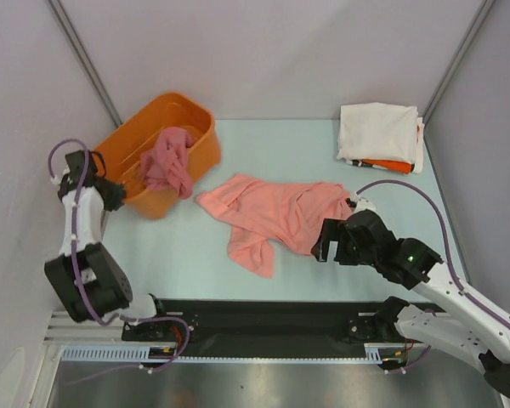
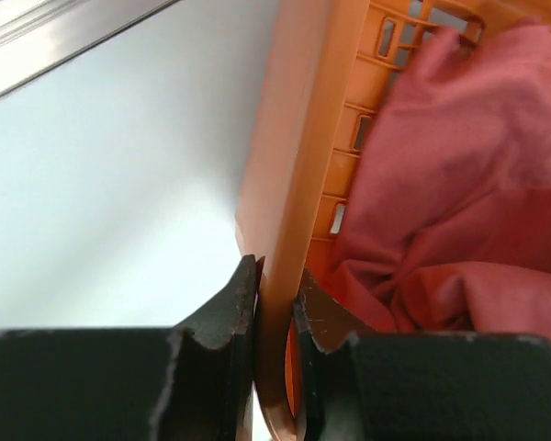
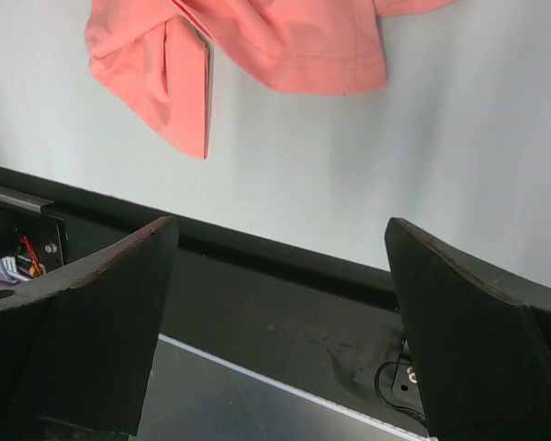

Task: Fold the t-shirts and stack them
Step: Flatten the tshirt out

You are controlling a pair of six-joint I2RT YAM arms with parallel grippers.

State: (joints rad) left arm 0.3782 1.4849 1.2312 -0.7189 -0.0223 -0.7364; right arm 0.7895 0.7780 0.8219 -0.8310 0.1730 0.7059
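The orange tub (image 1: 204, 151) at ten o'clock was smooth, faintly shiny plastic. The salmon-pink t-shirt (image 1: 276, 212) was soft matt cloth. The fingers (image 3: 468, 322) of my right gripper (image 3: 280, 239) were matt black.

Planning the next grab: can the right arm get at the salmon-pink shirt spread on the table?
Probably yes. The right gripper hangs open beside the salmon-pink shirt, with nothing lying between them.

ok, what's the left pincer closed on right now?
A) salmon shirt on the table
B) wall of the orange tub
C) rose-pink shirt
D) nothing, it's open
B: the left wrist view shows the left pincer clamped on the wall of the orange tub, one finger on each side.
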